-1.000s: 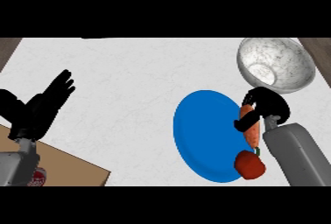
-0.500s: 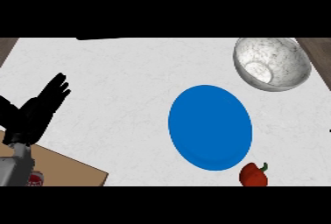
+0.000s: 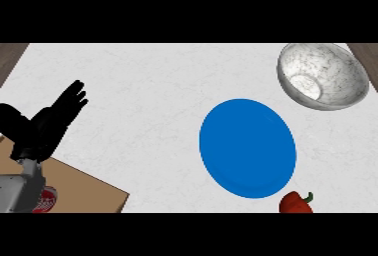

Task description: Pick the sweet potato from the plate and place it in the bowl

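The blue plate (image 3: 248, 147) lies bare on the white counter, right of centre. A metal bowl (image 3: 322, 75) stands at the upper right; I see nothing inside it. No sweet potato shows anywhere in the head view. My left hand (image 3: 48, 125) rests open at the left edge, fingers pointing up. My right hand and forearm are out of view.
A red pepper (image 3: 295, 202) lies just below the plate's lower right rim, near the bottom edge. A brown board (image 3: 81, 192) with a red-labelled can (image 3: 46, 199) on it sits at the lower left corner.
The right arm, which held an orange thing over the plate's right rim one second ago, has left the view. The orange thing is gone too. The view has shifted slightly.
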Robot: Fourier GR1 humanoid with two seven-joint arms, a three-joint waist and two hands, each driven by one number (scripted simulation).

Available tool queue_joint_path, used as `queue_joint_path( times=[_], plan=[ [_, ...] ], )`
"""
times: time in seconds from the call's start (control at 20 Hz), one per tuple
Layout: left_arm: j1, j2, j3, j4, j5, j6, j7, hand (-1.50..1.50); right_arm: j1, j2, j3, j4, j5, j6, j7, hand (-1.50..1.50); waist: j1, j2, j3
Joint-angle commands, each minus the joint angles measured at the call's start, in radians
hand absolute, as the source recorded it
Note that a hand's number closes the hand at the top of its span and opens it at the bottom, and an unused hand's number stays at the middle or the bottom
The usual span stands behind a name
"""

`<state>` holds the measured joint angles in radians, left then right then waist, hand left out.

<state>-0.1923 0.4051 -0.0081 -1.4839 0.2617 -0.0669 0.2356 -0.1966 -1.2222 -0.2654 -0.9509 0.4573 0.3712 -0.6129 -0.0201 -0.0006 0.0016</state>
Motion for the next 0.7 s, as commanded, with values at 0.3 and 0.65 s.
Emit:
queue_joint_path(
  times=[0.3, 0.65],
  plan=[
    [-0.011, -0.029, 0.014, 0.007, -0.021, -0.017, 0.01, 0.0, -0.07, -0.111, -0.12, -0.05, -0.102, 0.199, -0.02, 1.5, 0.015, -0.002, -0.003],
    [-0.008, -0.037, 0.009, -0.049, -0.021, -0.021, 0.062, 0.0, -0.241, -0.05, -0.075, -0.096, -0.216, 0.333, 0.199, 1.5, 0.038, 0.002, -0.002]
  ],
)
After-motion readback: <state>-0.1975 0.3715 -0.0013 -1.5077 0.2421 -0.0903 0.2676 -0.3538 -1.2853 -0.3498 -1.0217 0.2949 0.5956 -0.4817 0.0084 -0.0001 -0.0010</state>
